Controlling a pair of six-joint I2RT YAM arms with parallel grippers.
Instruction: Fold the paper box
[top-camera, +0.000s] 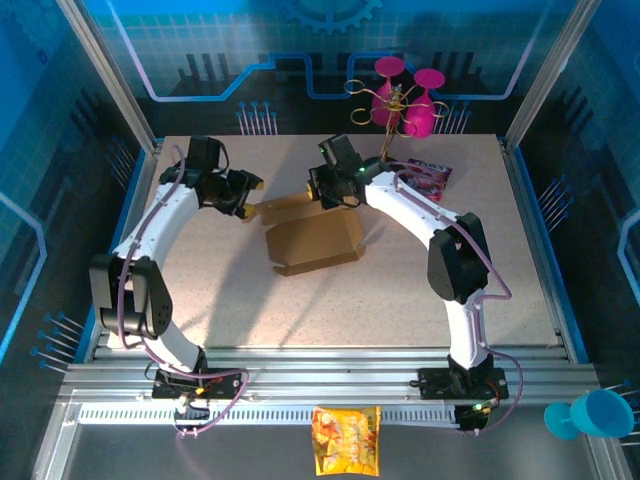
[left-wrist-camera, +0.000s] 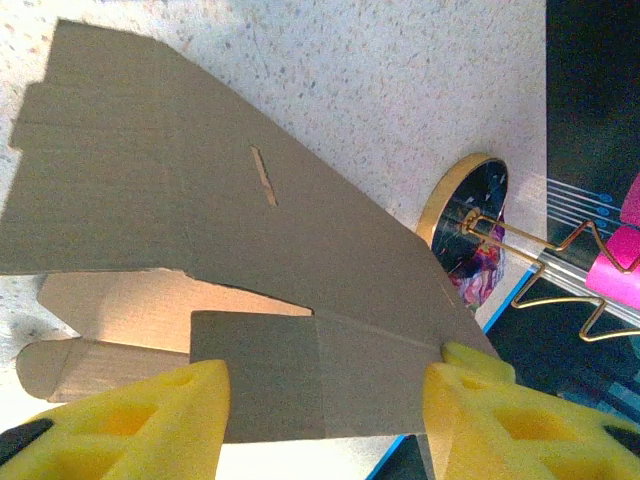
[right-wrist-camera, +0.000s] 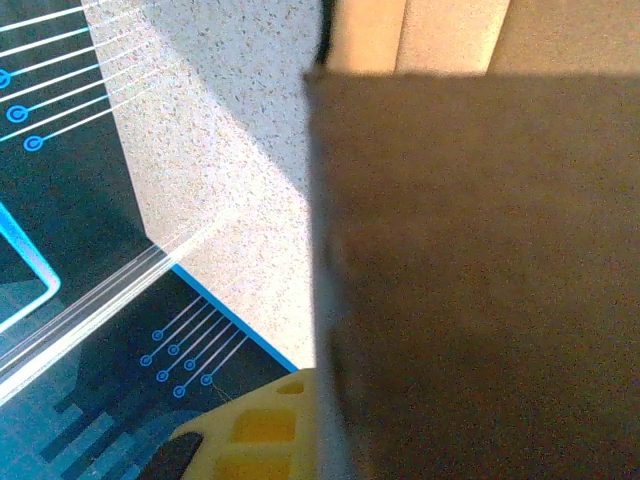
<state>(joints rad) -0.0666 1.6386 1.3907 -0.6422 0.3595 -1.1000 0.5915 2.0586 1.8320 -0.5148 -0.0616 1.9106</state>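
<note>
The paper box (top-camera: 315, 240), plain brown cardboard, lies partly folded in the middle of the table, with a long flap (top-camera: 280, 208) reaching left from its back. My left gripper (top-camera: 245, 197) is at that flap's end. In the left wrist view its yellow fingers (left-wrist-camera: 150, 420) stand apart, and the flap (left-wrist-camera: 330, 370) spans the gap between them, behind the left one. My right gripper (top-camera: 325, 190) is at the box's back edge, shut on a cardboard panel (right-wrist-camera: 480, 280). That panel hides one finger; the other yellow finger (right-wrist-camera: 255, 435) presses against its edge.
A gold wire stand with pink cups (top-camera: 405, 100) rises at the table's back edge, and a purple snack packet (top-camera: 430, 178) lies beside the right arm. A yellow-orange snack bag (top-camera: 346, 440) sits on the near rail. A blue cup (top-camera: 590, 415) is at the near right.
</note>
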